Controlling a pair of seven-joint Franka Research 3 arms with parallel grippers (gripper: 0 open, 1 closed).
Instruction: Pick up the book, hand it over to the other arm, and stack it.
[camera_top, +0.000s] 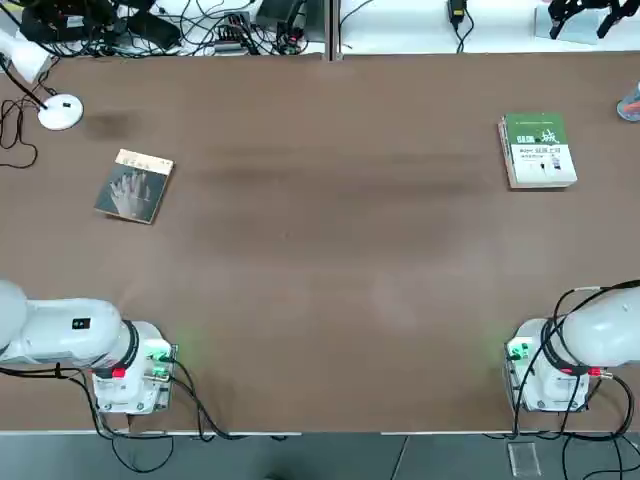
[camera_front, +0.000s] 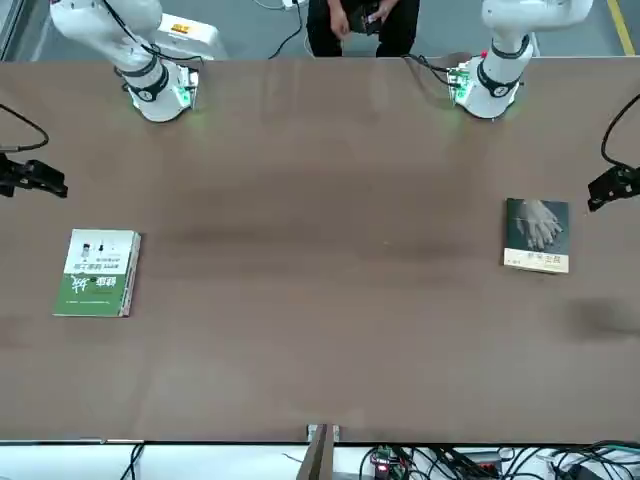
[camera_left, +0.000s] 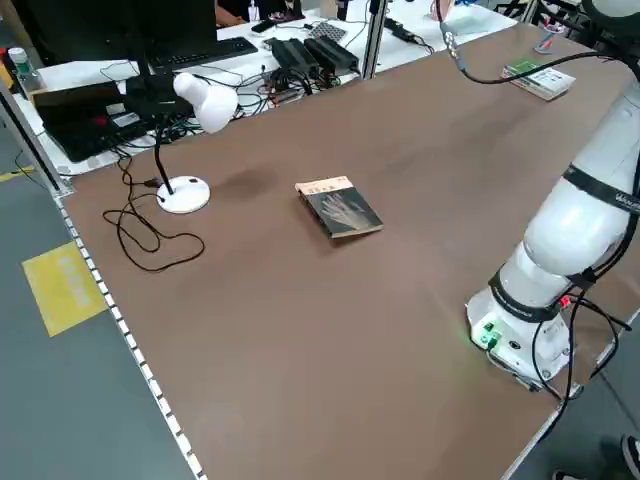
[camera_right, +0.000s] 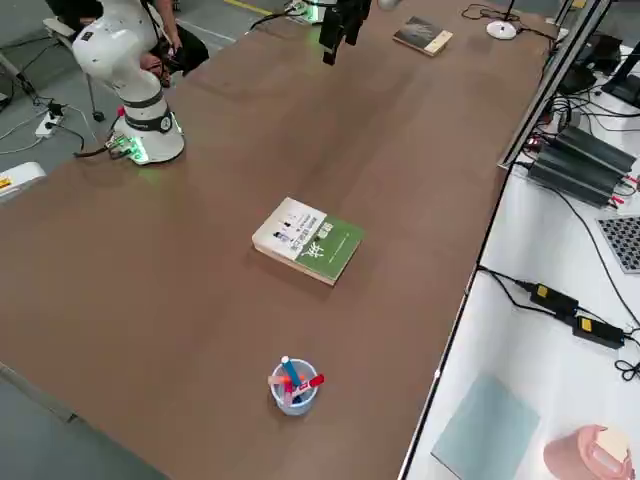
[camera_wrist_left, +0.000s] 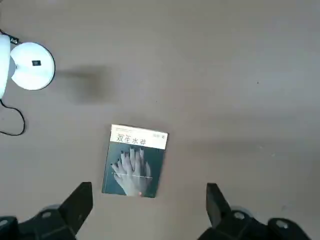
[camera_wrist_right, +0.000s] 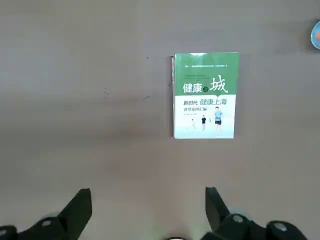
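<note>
The book lies flat on the brown table at its far left, dark cover with a pale hand up, tan strip toward the far edge. It also shows in the front view and the left side view. My left gripper hangs high above it, fingers wide open and empty, with the book straight below. High over the far right of the table my right gripper is open and empty too, above a thicker green-and-white book.
The green-and-white book lies flat at the far right. A white desk lamp stands beyond the dark book. A cup of pens sits at the far right edge. A person sits behind the arm bases.
</note>
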